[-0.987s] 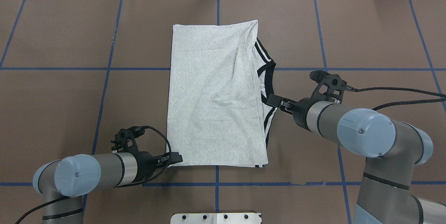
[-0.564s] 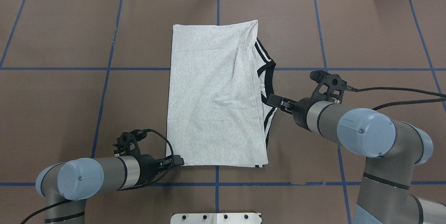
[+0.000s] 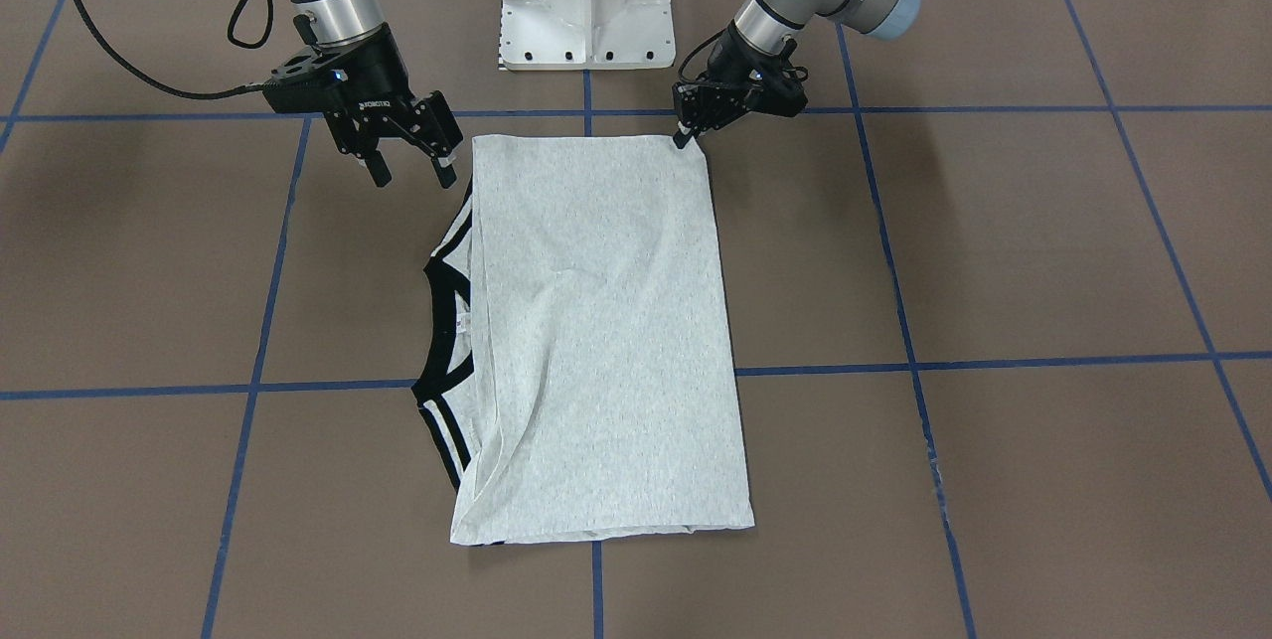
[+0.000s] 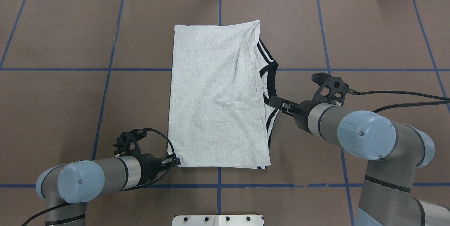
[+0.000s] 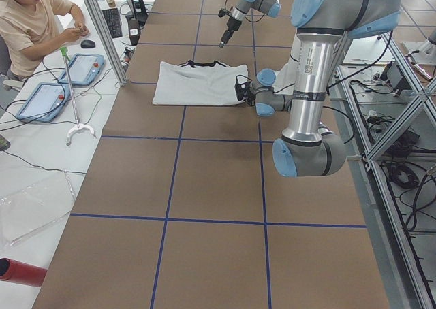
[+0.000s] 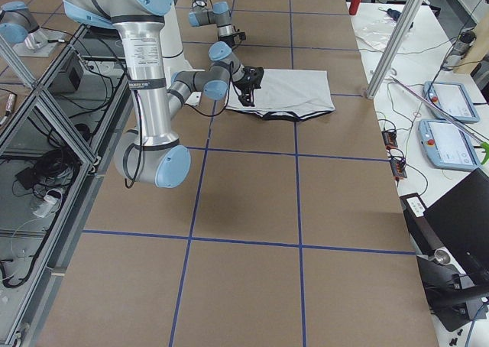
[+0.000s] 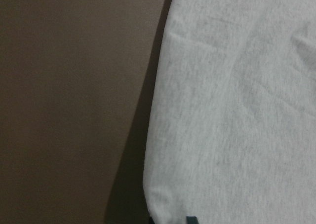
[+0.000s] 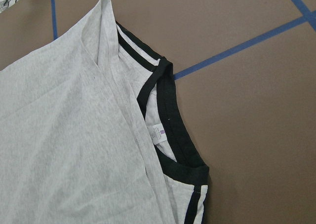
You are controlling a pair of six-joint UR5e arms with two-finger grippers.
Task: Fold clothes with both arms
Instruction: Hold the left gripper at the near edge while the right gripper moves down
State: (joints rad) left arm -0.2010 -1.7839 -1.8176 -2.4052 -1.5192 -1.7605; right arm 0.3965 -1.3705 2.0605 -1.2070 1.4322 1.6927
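1 grip: left jaws shut on T-shirt corner, right jaws wide open w/ nothing.

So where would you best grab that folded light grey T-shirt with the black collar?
Probably a corner of the short edge nearest the robot. The folded light grey T-shirt lies flat on the brown table, so only its edges can be pinched; come in low from the side, where the black left gripper sits at one corner.
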